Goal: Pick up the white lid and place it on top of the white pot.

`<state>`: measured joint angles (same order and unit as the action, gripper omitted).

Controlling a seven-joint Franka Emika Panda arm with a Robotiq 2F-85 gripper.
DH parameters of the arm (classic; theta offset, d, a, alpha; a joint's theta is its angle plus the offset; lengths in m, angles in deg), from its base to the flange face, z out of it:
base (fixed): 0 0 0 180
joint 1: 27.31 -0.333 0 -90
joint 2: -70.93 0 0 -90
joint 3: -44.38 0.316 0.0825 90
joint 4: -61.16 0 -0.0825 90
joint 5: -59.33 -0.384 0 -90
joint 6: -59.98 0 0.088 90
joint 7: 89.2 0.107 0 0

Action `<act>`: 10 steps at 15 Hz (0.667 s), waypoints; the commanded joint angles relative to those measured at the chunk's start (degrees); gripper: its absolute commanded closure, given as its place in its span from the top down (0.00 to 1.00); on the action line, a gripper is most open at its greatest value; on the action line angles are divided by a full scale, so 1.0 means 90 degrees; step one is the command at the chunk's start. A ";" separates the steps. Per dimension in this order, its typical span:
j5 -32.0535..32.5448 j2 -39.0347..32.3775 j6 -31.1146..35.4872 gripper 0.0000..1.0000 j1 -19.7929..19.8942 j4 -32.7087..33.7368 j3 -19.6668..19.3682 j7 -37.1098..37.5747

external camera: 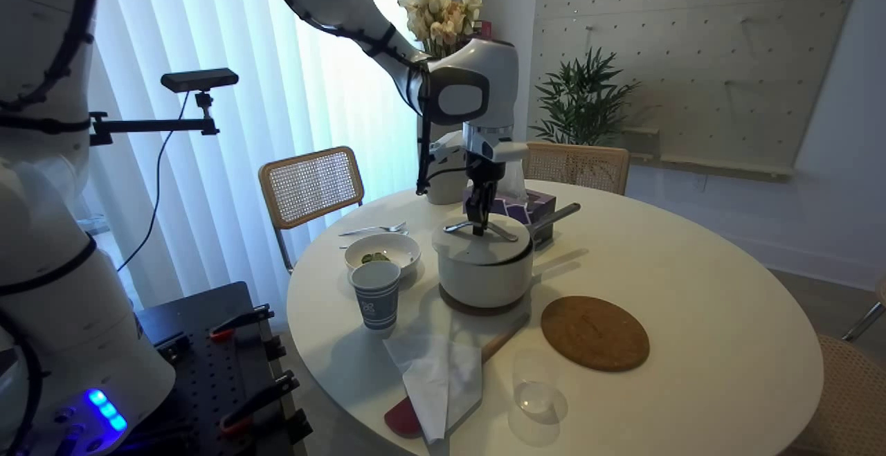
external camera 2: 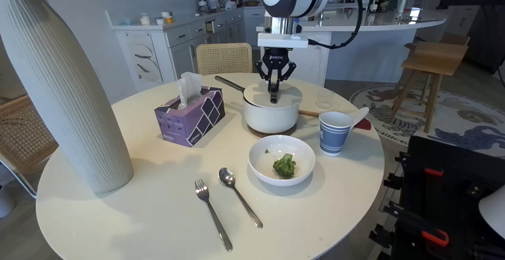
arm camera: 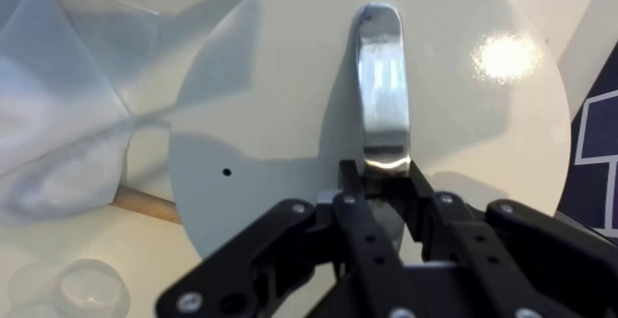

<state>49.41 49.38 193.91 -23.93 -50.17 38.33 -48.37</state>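
The white lid (external camera: 467, 250) is flat and round with a silver strap handle (arm camera: 384, 86). It sits at the mouth of the white pot (external camera: 484, 284). The lid (external camera 2: 290, 93) and pot (external camera 2: 270, 120) show in both exterior views. A thin dark gap shows along part of the rim, so the lid looks slightly off-centre or tilted. My gripper (external camera: 479, 228) points down at the lid's middle, also in an exterior view (external camera 2: 273, 97). In the wrist view its fingertips (arm camera: 379, 171) are closed around the handle. The lid (arm camera: 285, 96) hides the pot there.
The pot's dark handle (external camera: 557, 215) sticks out by a purple tissue box (external camera 2: 191, 116). A white bowl with broccoli (external camera 2: 260, 169), a patterned cup (external camera 2: 334, 133), a brown disc (external camera: 595, 333), a clear piece (external camera: 536, 398), a spatula (external camera: 405, 418) under paper, cutlery and a tall vase (external camera 2: 75, 94) stand around.
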 commanded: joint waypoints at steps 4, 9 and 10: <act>-0.0234 -0.0475 -0.0297 0.06 0.0007 0.0860 -0.0008 -0.0039; -0.0184 -0.0678 -0.0333 0.06 -0.0016 0.1123 -0.0023 -0.0029; -0.0152 -0.0681 -0.0364 0.06 -0.0025 0.1124 -0.0030 -0.0044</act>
<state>48.82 43.77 193.22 -23.89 -42.36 38.33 -48.38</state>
